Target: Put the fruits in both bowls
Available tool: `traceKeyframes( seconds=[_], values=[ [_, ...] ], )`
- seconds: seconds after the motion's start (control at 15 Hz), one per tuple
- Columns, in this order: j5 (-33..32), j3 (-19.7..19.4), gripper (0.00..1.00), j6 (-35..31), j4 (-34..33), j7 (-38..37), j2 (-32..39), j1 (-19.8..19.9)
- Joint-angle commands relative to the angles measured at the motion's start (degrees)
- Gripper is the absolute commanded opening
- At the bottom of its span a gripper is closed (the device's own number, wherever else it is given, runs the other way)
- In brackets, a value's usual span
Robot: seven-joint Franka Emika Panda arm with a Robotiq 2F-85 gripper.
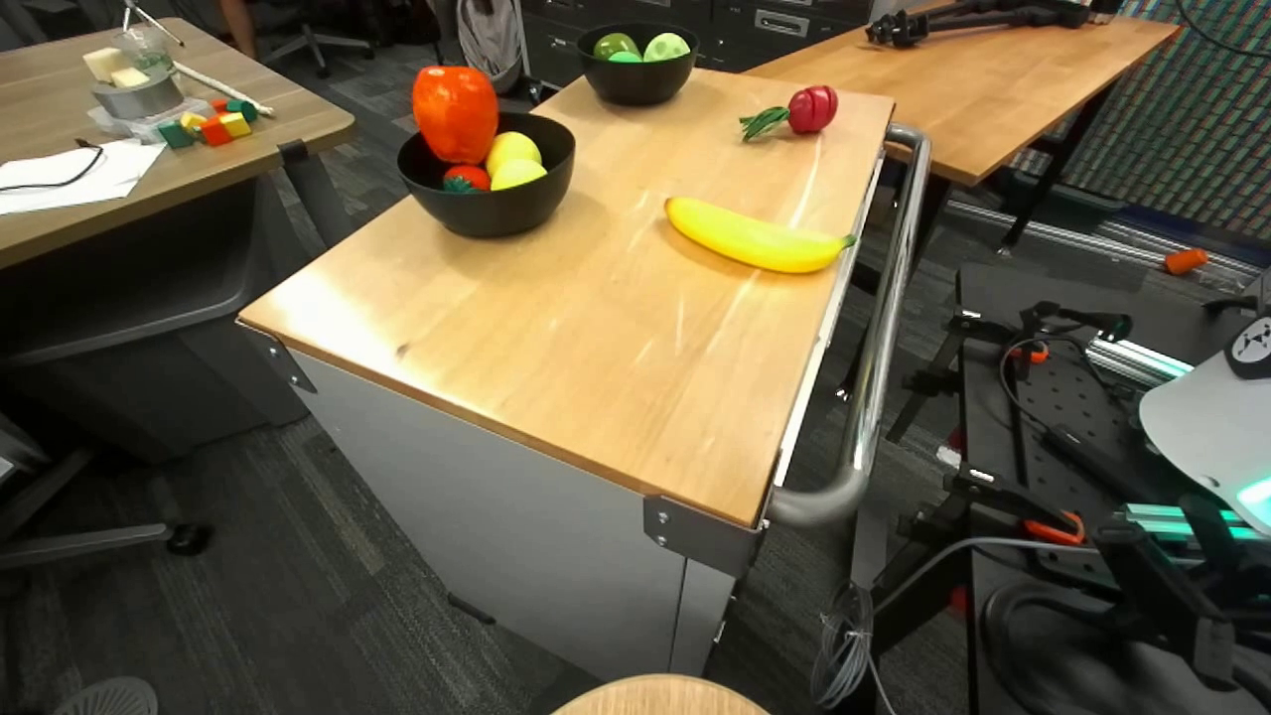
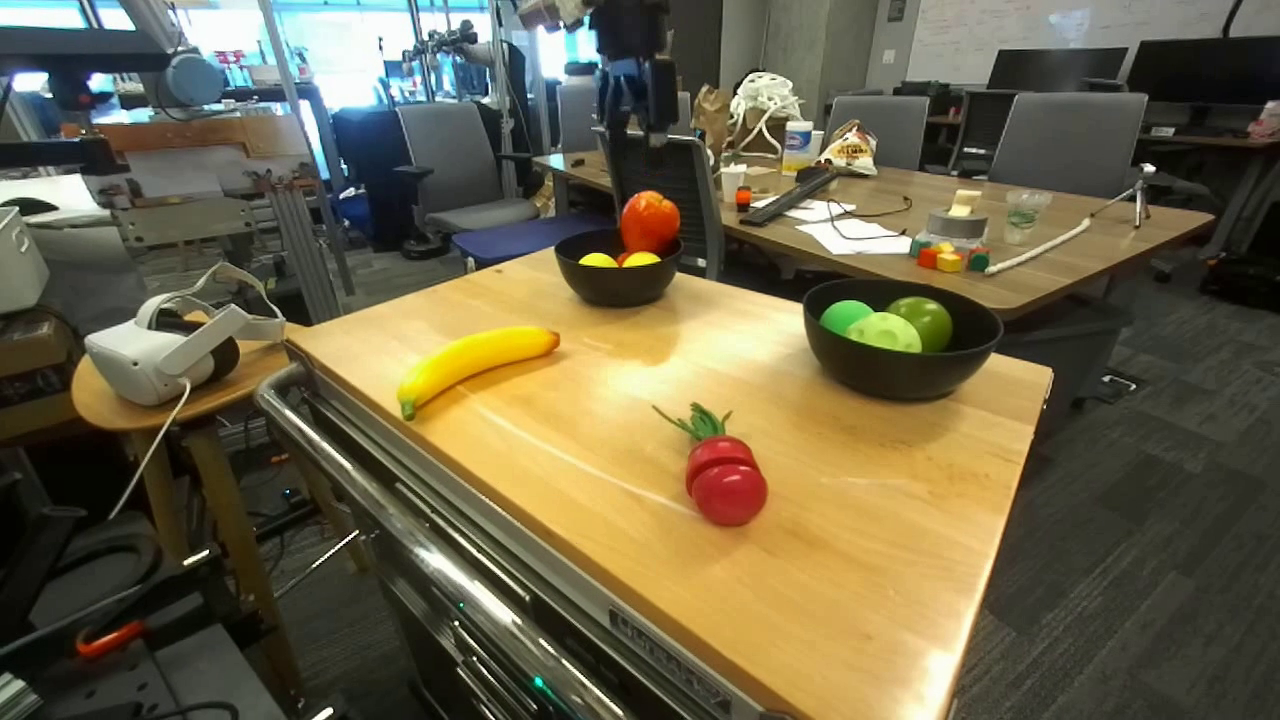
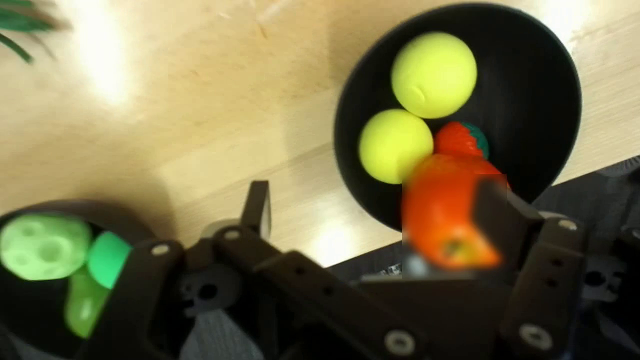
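- Your gripper (image 3: 375, 195) hangs over the bowl of reds & yellows (image 1: 501, 211), jaws spread wide, nothing gripped: in the wrist view the orange-red pc (image 3: 440, 212) is near one jaw, well apart from its mate. Prob. spread so to let a bulky pc go.
- That orange-red pc stands tall in the round black bowl's mouth, well above the rim. Blurred in wrist view; can't tell if it's dropping or propped on the fruit below.
- Beside it: two yellow balls (image 3: 434, 75), touching, & a red berry-like pc (image 3: 456, 139), prob. bunched b/c curved sides roll them together.
- Bowl of greens (image 2: 890, 376), also black: three green pcs (image 2: 884, 332); sorted by colour, maybe.
- Both bowls stand along the edge opp. the metal rail (image 1: 886, 318), prob. to leave you picking room.
- Loose on the wood top (image 1: 576, 338), rail side: banana (image 2: 478, 362), flat on its side, likely its steadiest pose, & a red leafy pc (image 2: 724, 482), lying down. Prob. next for you; long banana may overhang a rim.
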State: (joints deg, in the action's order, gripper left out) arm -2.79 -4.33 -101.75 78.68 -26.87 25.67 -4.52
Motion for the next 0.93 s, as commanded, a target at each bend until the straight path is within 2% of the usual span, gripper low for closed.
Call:
traceKeyframes(
  seconds=[0.0, 0.13, 0.53, 0.6, 0.67, 0.8, 0.87],
  values=[
    [-0.1, -0.1, 1.00, 3.3, -0.6, 0.0, -1.6, 0.8],
    [-0.1, -0.3, 1.00, 5.5, -0.5, 0.1, -3.5, 1.7],
    [-0.1, -0.2, 1.00, 5.7, -0.4, 0.1, -2.8, 1.5],
    [0.8, 1.5, 1.00, 5.5, -1.4, 7.2, -2.3, 1.7],
    [-0.7, 1.9, 1.00, 5.1, -1.4, 8.1, -2.5, 0.7],
    [-3.7, 3.1, 1.00, 4.6, 3.0, 9.9, -7.2, -1.5],
    [-5.4, 3.5, 1.00, 4.0, 7.2, 11.3, -10.8, -2.0]
  ],
)
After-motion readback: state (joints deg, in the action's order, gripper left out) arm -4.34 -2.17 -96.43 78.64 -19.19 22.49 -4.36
